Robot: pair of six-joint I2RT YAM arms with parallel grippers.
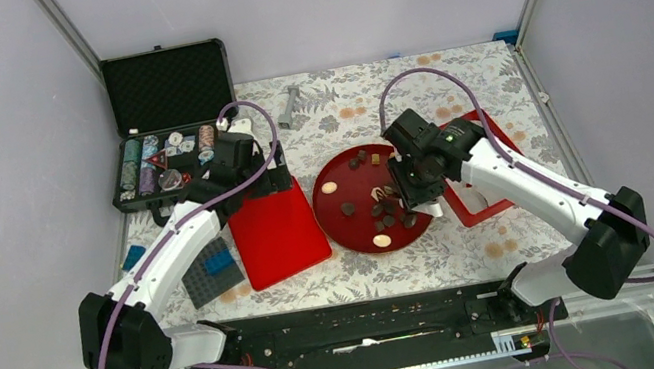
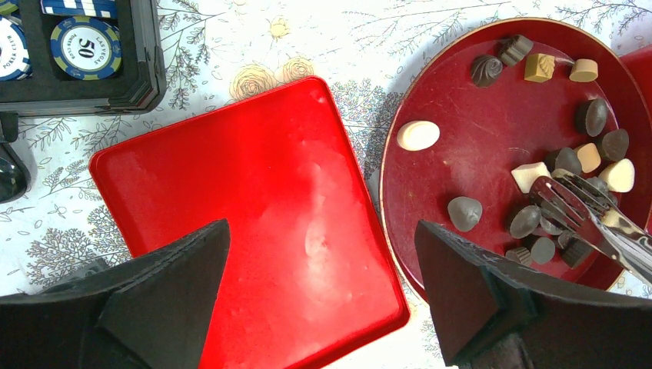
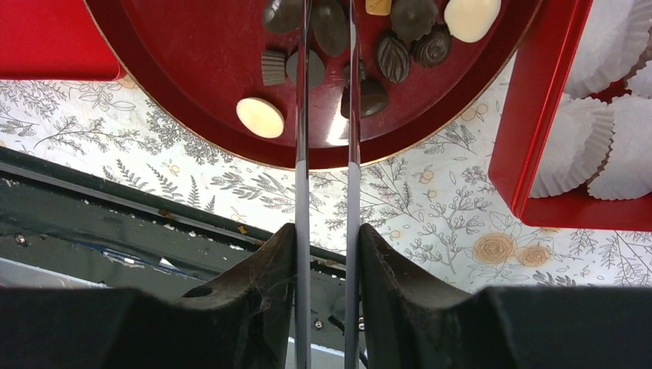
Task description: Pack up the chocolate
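Several chocolate pieces (image 1: 389, 212), mostly dark with some cream and tan, lie on a round dark red plate (image 1: 332, 209). They also show in the left wrist view (image 2: 592, 117) and the right wrist view (image 3: 392, 55). My right gripper (image 1: 409, 185) (image 3: 327, 231) holds metal tongs (image 3: 301, 154). The tong tips (image 2: 557, 192) sit low among the pieces at the plate's right side; I cannot tell whether they grip one. My left gripper (image 1: 245, 174) (image 2: 323, 238) is open and empty above a flat red square lid (image 2: 246, 200).
A red box (image 3: 538, 115) with white paper cups (image 3: 615, 138) stands right of the plate. An open black case of poker chips (image 1: 175, 150) is at the back left. A grey studded plate with blue bricks (image 1: 211, 271) lies left of the lid.
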